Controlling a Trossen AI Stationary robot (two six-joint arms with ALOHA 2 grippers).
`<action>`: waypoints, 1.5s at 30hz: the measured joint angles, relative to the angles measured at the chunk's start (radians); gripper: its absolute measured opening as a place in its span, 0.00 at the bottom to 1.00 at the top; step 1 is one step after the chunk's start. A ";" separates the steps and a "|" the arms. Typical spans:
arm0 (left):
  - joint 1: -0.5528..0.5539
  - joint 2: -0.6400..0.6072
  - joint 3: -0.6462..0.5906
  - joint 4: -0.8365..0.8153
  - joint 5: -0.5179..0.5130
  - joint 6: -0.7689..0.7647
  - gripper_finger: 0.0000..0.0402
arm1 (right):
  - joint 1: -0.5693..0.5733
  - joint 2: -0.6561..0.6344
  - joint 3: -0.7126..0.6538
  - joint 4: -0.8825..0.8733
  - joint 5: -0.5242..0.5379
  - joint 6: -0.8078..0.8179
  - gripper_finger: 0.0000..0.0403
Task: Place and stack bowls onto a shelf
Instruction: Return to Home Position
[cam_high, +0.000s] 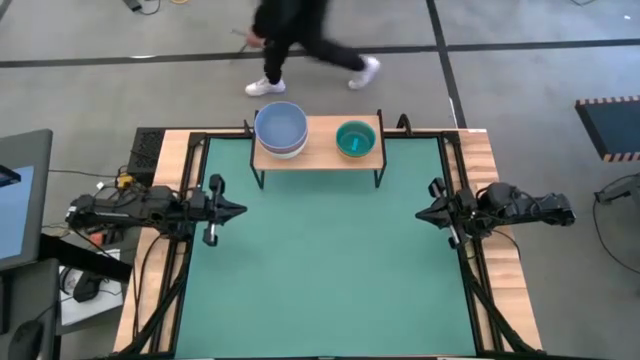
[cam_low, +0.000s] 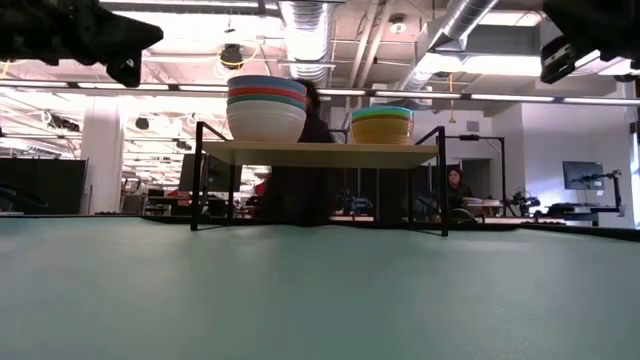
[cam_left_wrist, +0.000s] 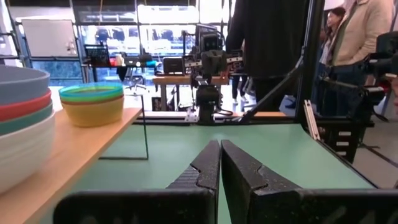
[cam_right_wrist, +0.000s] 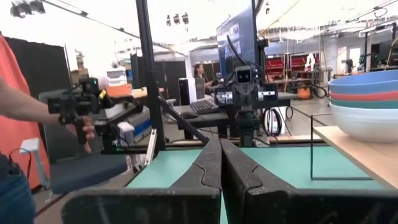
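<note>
The left hand (cam_high: 228, 210) is clenched on nothing, its two fingers pressed together in its wrist view. It sits at the 9 o'clock edge of the green surface (cam_high: 320, 290), pointing toward 3 o'clock. The right hand (cam_high: 424, 212) mirrors it at the 3 o'clock edge, likewise clenched and empty, pointing toward 9. From the left hand the shelf (cam_high: 320, 152) lies toward 1 o'clock and from the right hand toward 11, well apart from both; its long axis runs 9 to 3 along the far edge. On it stand two stacks. The blue-topped stack (cam_high: 281, 127) is at the 9 o'clock end, white at the bottom, then teal, red and periwinkle, and is nearer the left hand. The cyan-topped stack (cam_high: 355, 139) is toward the 3 o'clock end, yellow at its base, and is nearer the right hand. No bowl shows on the green surface, so I judge the stacking done and only parking the arms left, with no reach toward the shelf needed. A person (cam_high: 300, 35) walks beyond the 12 o'clock edge.
</note>
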 joint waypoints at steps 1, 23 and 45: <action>0.000 -0.015 0.000 -0.019 0.000 0.000 0.00 | 0.000 0.000 -0.005 0.009 0.000 0.006 0.05; 0.000 -0.130 0.000 -0.199 0.005 0.036 0.00 | -0.013 0.001 -0.154 0.201 0.014 0.052 0.05; 0.000 -0.130 -0.114 -0.043 0.033 0.049 0.00 | -0.099 0.000 -0.154 0.151 0.003 0.044 0.05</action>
